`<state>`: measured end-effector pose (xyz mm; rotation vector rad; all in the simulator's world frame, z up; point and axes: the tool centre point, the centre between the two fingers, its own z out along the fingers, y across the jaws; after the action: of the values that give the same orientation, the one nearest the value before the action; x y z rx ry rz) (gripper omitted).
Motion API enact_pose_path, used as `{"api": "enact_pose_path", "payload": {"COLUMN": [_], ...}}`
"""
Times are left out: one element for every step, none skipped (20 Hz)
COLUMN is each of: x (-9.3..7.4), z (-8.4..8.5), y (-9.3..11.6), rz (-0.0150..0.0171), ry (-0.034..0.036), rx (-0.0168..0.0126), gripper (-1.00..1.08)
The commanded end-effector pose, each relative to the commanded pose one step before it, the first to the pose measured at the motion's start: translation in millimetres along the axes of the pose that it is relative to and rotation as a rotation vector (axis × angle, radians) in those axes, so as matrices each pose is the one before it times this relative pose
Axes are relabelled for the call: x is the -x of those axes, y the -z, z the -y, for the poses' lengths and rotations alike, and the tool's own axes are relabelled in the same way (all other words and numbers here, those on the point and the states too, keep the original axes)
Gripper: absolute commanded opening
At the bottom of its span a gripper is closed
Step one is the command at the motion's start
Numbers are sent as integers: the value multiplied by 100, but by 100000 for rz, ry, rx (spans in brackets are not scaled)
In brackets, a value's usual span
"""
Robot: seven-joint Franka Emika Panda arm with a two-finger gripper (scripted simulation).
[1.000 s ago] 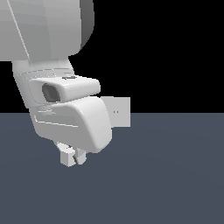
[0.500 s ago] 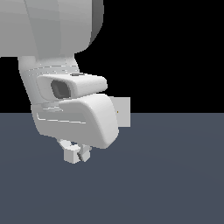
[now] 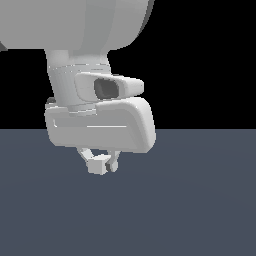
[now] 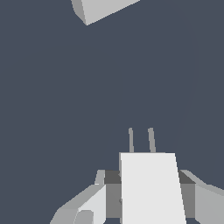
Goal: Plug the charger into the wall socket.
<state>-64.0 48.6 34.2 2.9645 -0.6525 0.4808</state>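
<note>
between your gripper (image 4: 148, 192) fingers sits the charger (image 4: 151, 188), clamped from both sides, its two grey prongs (image 4: 141, 140) pointing straight away from the hand over the dark floor (image 4: 65, 109). the wall socket (image 4: 103, 8) lies ahead of those prongs but off to one side, well apart, with only a corner of the plate showing in the wrist view, tilted against the prong line. in the exterior view the arm's body hides the socket, and the block (image 3: 98, 165) hangs just above the floor. you'll likely need to line the prong axis up square with the plate before pushing in.
</note>
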Motion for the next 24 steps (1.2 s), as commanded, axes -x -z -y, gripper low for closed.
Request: {"api": "enact_pose_path", "payload": {"x": [-752, -298, -298, -288, -279, -271, -263, -256, -250, -245, -241, -237, -233, -231, -228, -227, -226, -225, -225, -225, -226, -227, -225, -223], "z": [-568, -225, -224, -216, -209, -202, -195, -190, -185, -182, -178, -174, -172, -170, -168, -167, -166, -164, -165, -164, -165, -166, -164, -163], "y": [361, 141, 140, 135, 131, 126, 122, 119, 116, 113, 110, 108, 106, 105, 103, 102, 101, 100, 100, 99, 99, 99, 97, 95], "rz": [-214, -48, -47, -43, -39, -36, -32, -29, -26, -22, -19, -16, -13, -10, -7, -4, -1, 2, 5, 8, 11, 15, 18, 21], "ry": [4661, 1911, 1905, 1839, 1775, 1718, 1670, 1625, 1587, 1553, 1525, 1501, 1480, 1465, 1452, 1443, 1438, 1437, 1438, 1445, 1454, 1459, 1451, 1445], "rx": [-1527, -625, -624, -602, -581, -563, -548, -534, -523, -513, -505, -498, -493, -489, -487, -485, -485, -487, -489, -493, -497, -501, -500, -499], "gripper": [-100, -100, -100, -100, -100, -100, -100, -100, -100, -100, -100, -100, -100, -100, -100, -100, -100, -100, -100, -100, -100, -100, -100, -100]}}
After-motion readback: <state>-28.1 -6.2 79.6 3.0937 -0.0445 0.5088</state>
